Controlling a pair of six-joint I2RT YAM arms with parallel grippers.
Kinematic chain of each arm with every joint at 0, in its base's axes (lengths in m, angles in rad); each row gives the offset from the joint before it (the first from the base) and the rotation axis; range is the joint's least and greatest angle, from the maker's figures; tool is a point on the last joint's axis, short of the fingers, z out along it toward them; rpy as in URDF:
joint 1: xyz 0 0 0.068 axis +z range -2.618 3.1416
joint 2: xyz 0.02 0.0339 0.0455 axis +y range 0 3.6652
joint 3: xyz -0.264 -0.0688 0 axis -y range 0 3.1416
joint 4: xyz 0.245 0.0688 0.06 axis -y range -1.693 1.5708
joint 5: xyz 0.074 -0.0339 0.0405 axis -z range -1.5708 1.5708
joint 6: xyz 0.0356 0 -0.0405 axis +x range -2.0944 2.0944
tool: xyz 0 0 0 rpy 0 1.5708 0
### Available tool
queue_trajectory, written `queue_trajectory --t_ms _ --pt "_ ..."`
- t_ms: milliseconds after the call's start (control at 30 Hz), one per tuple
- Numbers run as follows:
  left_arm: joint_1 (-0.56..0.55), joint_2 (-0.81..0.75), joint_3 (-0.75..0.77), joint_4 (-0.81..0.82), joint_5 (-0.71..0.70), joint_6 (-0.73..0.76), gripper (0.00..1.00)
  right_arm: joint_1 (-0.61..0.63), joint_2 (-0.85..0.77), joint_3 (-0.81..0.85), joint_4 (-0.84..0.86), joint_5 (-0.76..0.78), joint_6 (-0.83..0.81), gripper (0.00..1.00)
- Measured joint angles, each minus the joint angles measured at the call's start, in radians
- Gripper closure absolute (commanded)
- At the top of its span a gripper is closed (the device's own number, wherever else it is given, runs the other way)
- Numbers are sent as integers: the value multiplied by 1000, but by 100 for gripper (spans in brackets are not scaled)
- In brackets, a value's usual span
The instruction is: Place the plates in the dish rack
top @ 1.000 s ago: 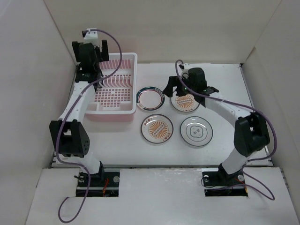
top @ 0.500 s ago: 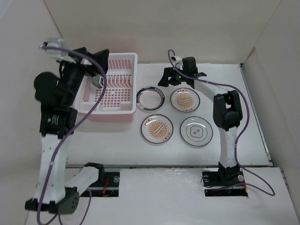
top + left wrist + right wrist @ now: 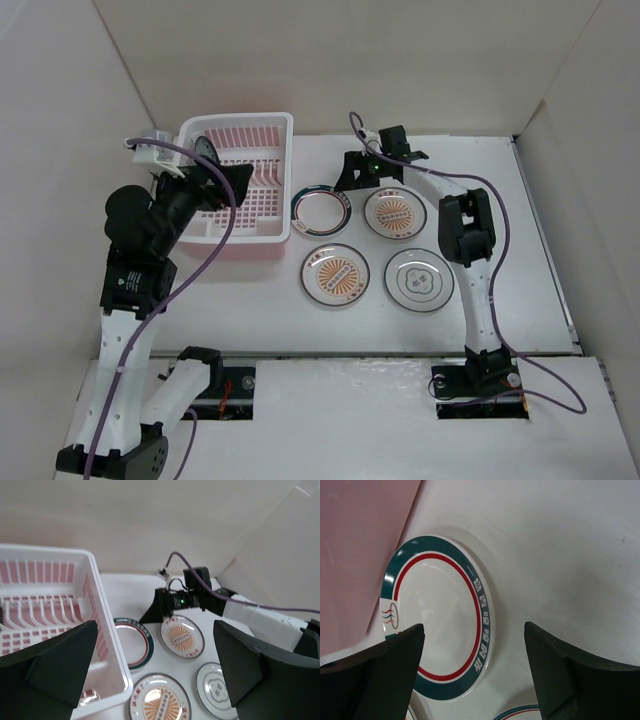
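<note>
On the counter [image 3: 500,200], near row: two plates lie flat, well short of both sets of fingers.
Near sunburst plate [image 3: 335,273]: nearer the bases than the right fingers and slightly to their left; untouched.
Grey-patterned plate [image 3: 419,279]: nearer than the right fingers and off to their right, just beside the near sunburst plate but apart from it.
Teal-rimmed plate [image 3: 320,210]: flat on the counter, below the right fingers. In the right wrist view it shows in the gap between them. No contact is visible.
Far sunburst plate [image 3: 396,215]: flat, just to the right of the right fingers and close beside the teal-rimmed plate.
Right fingers [image 3: 358,172]: spread wide and released, with nothing between them. They point down toward the teal-rimmed plate.
Dish rack [image 3: 275,232]: on the counter to the left of the right fingers, its right wall just beside the teal-rimmed plate. Its pink grid base and white tines lie beneath the left fingers.
Left fingers [image 3: 235,183]: spread wide and released, holding nothing, raised above the inside of the dish rack.
Upright plate [image 3: 205,149]: a round disc stands on edge at the far left corner of the dish rack, beyond the left fingers. It is partly hidden by the arm, so its colour cannot be told.
</note>
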Motion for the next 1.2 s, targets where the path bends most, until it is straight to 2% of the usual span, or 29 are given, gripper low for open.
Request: queue_trajectory --t_ms 167,233,300,533,700,767,933,1100,1133,1200 --pt "0 -35 -103 -6 34 -49 0 1 21 3 -21 -37 0 20" --pt "0 -46 -117 -2 40 -56 0 5 24 3 -26 -42 0 26" --pt "0 -52 -122 4 45 -60 0 9 30 6 -34 -48 -1 26" --pt "0 -58 -131 11 51 -63 0 20 60 44 -63 -54 -10 36" --pt "0 -58 -131 10 52 -60 0 20 64 48 -89 -48 -25 52" --pt "0 -58 -131 10 52 -58 0 19 69 50 -96 -44 -26 53" --pt "0 -52 -131 10 53 -52 0 19 72 52 -101 -30 -27 65" --pt "0 -42 -131 7 53 -50 0 13 84 66 -117 -20 -29 84" --pt "0 -42 -131 7 53 -49 0 12 88 72 -122 -22 -26 93" --pt "0 -41 -132 6 51 -48 0 11 92 83 -129 -28 -16 100"
